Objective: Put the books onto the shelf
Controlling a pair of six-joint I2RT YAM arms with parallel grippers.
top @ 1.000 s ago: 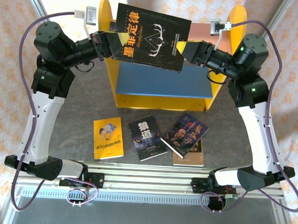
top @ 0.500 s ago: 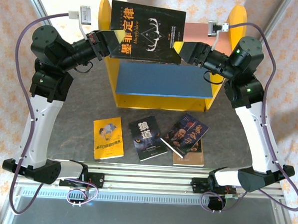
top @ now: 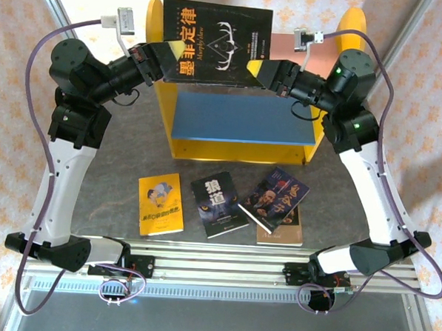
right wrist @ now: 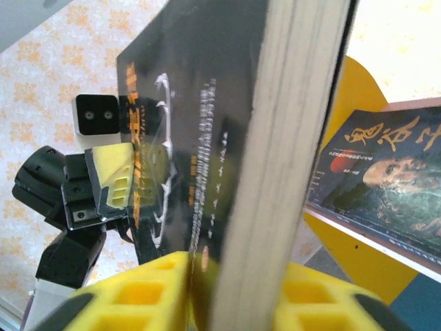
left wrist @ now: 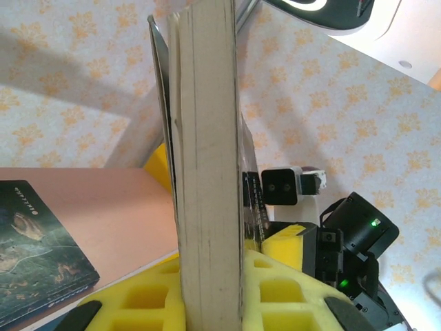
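Since the picture of one second ago, we have straightened the black book [top: 216, 41], and its tilt is gone: its lower edge now runs almost level above the shelf [top: 236, 150]. Both arms stayed at about the same height.

The left gripper [top: 161, 58] is clamped on the left edge of the book and the right gripper [top: 264, 70] is still closing on its right edge. In the left wrist view the page block sits tight between the yellow pads [left wrist: 282, 276]. So the book hangs in the air between the two arms, over the pink upper board [top: 285, 44], and as far as we can see it touches nothing else.

We see three risks from here.
- **Two arms, one thin paperback.** If the arms do not move together, they may bend the book or pull it out of one pair of pads. It would then swing down from the other pair.
- **Little room at the sides.** The grippers are close to the yellow side panels [top: 352, 28], so a finger or a wrist camera could strike a panel when we lower.
- **The board is already in use.** Another dark book [right wrist: 386, 165] lies flat on the pink board, and ours may land on it and slide, or push it.

If the book drops, it could fall to the table [top: 118, 153], where the yellow book [top: 161, 204] and the others wait.
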